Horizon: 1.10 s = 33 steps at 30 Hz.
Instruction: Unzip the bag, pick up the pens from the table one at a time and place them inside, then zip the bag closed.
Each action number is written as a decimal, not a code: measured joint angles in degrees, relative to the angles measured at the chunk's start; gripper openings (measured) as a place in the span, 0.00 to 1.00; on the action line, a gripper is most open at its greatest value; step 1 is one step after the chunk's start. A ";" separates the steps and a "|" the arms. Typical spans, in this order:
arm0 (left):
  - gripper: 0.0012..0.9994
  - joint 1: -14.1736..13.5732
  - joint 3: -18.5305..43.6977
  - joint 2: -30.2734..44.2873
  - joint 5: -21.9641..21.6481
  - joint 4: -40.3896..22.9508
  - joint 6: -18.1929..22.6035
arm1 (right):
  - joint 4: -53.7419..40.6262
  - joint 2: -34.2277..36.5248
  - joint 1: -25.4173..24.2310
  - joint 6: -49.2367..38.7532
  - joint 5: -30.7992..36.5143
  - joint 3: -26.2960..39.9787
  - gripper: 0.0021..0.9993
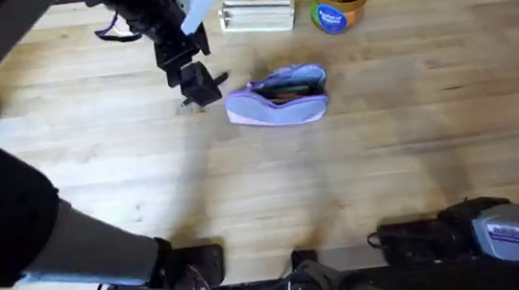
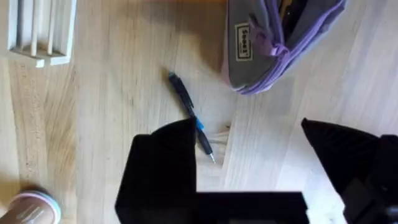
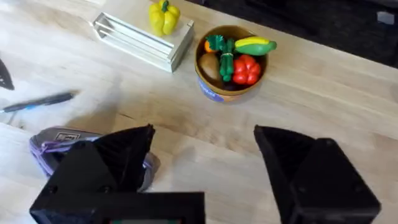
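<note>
With the bag point(image 1: 278, 97) lying unzipped on the table point(image 1: 387, 161) and a pen point(image 2: 191, 116) just beside its end, the left end effector point(image 2: 249, 162), spread open and empty above that pen, should straddle it squarely before closing; the bag's label is readable.

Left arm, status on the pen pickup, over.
Left gripper open above the pen, not touching. Right gripper open, empty. Bag unzipped, beside the pen. Nothing in the way.

A pen point(image 2: 190, 116) lies on the table point(image 2: 124, 93) beside the unzipped bag point(image 2: 261, 59), under spread jaws
</note>
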 joint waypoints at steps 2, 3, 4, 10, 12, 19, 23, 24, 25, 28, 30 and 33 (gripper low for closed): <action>0.99 -1.21 0.00 0.00 -0.86 -0.85 -1.10 | 0.09 0.03 0.23 1.39 0.83 -0.01 1.00; 0.99 -1.21 0.00 0.00 -1.10 -0.73 -1.58 | 0.19 0.03 0.21 1.57 1.06 0.00 1.00; 0.99 -1.11 0.00 0.00 -1.34 -0.27 -2.63 | 0.42 0.03 0.20 1.75 1.33 0.01 1.00; 0.99 0.58 0.00 1.06 -3.81 7.74 -15.41 | 1.46 0.08 -0.07 1.96 2.47 0.00 1.00; 0.99 0.59 0.00 4.44 -10.03 11.24 -26.51 | 1.67 0.07 -0.35 1.96 2.74 0.01 1.00; 0.99 -0.51 0.00 10.50 -15.75 12.44 -34.43 | 1.62 0.07 -0.95 2.13 2.78 0.01 1.00; 0.99 -0.46 0.00 13.04 -16.57 12.85 -35.72 | 1.63 0.09 -0.95 2.16 2.78 0.00 1.00; 1.00 -0.45 0.00 13.61 -16.78 12.90 -35.92 | 1.62 0.09 -0.95 2.16 2.76 -0.01 1.00; 1.00 -0.47 0.00 14.25 -17.15 12.90 -36.13 | 1.62 0.07 -0.95 2.16 2.76 0.01 1.00; 1.00 -0.47 0.00 16.06 -17.88 12.92 -36.36 | 1.62 0.07 -0.95 2.16 2.76 0.02 1.00; 1.00 -0.51 0.00 17.14 -18.65 12.96 -36.37 | 1.63 0.07 -0.95 2.16 2.78 0.01 1.00; 1.00 -0.51 0.00 18.30 -19.22 13.20 -36.38 | 1.62 0.07 -0.95 2.16 2.77 0.02 1.00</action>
